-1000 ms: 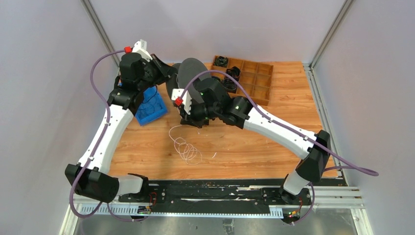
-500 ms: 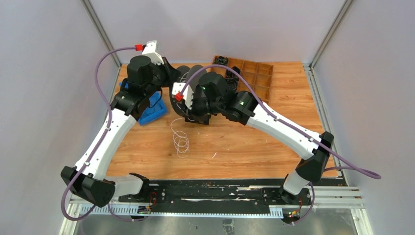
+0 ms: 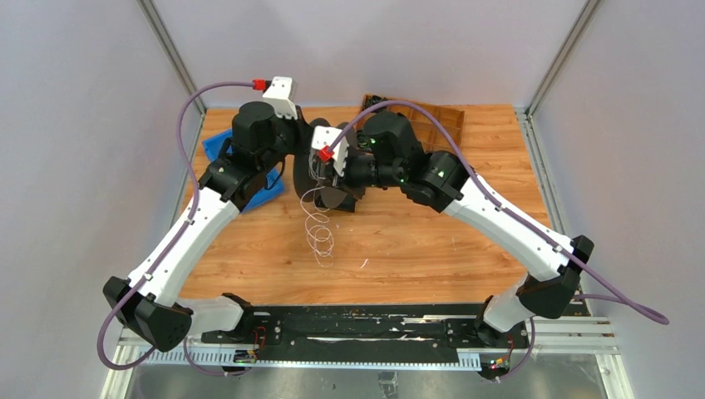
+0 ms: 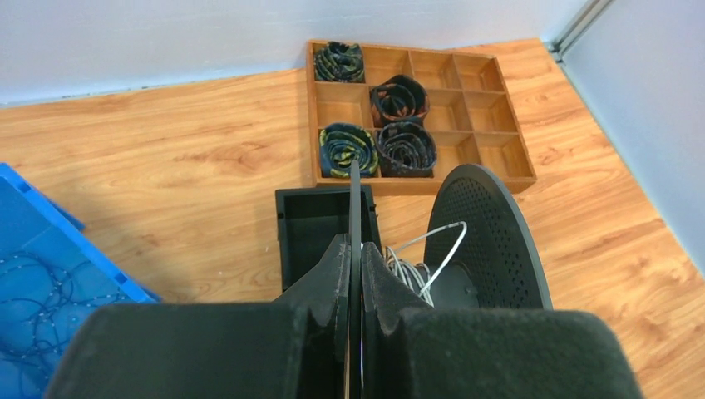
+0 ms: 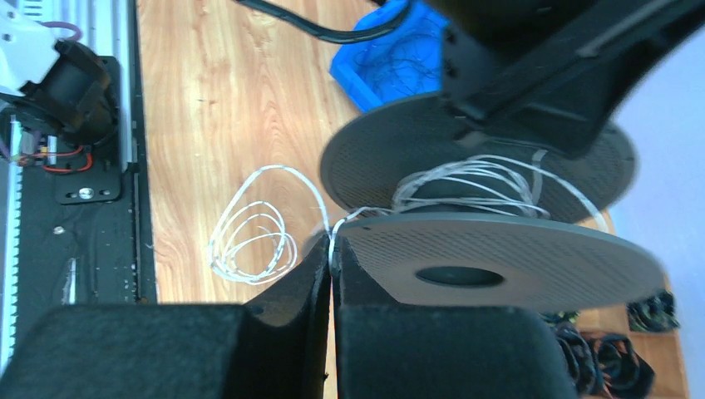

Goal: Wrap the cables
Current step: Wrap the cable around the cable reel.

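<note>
Meeting over the far middle of the wooden table (image 3: 416, 249), the two arms share one job between them: one holds a reel, the other feeds it. The black perforated spool (image 5: 499, 266) hangs clear of the tabletop with its axis roughly level, probably so that line can be laid around the hub without the flanges dragging on the wood.

The blue bin (image 3: 218, 145) sits at the far left and the wooden divider tray (image 4: 465, 182), holding dark coiled bundles (image 4: 347, 150), at the far right. Both are close to the work.

The left gripper (image 4: 356, 249) is clamped edge-on over the rim of one flange, its fingers pinched flat against the thin disc; that grip steadies the spool and leaves the hub exposed. The right gripper (image 5: 331, 249) is closed on the thin white cable (image 5: 249, 241) right at the rim of the other flange, a good spot for guiding the strand into the gap.

A few turns of cable already lie around the hub. From the pinch it drops to a small heap of loose loops on the table just below the spool, so most of the winding looks to be ahead.
</note>
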### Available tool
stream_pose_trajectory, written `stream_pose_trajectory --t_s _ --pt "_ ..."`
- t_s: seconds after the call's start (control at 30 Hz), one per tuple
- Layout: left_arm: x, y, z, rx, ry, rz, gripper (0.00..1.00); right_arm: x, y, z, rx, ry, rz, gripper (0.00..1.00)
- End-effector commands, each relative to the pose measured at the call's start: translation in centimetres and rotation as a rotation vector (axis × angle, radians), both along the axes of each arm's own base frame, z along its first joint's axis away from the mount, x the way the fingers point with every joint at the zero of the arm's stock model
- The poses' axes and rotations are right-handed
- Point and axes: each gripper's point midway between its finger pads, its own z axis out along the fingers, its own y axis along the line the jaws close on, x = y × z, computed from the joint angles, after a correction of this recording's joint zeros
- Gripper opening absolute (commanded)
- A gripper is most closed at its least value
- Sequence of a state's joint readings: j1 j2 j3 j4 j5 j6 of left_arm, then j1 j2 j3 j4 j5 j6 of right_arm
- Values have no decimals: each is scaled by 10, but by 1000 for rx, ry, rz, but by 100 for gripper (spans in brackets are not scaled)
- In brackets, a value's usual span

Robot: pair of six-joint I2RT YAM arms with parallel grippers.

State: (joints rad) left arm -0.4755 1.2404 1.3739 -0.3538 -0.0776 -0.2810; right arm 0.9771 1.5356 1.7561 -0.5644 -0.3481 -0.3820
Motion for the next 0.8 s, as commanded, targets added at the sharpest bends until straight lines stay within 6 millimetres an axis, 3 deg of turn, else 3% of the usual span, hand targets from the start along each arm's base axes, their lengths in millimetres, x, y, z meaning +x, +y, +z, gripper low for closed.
stream_pose_trajectory --t_s 0.0,0.4,0.77 --pt "1 0 18 80 -125 11 0 15 -27 32 30 -72 -80 1" --pt "-6 -4 16 310 -240 -17 0 47 -83 47 -39 -220 -273 1" --pt "-21 -24 3 343 -260 -169 0 78 -117 46 -76 -266 -396 1"
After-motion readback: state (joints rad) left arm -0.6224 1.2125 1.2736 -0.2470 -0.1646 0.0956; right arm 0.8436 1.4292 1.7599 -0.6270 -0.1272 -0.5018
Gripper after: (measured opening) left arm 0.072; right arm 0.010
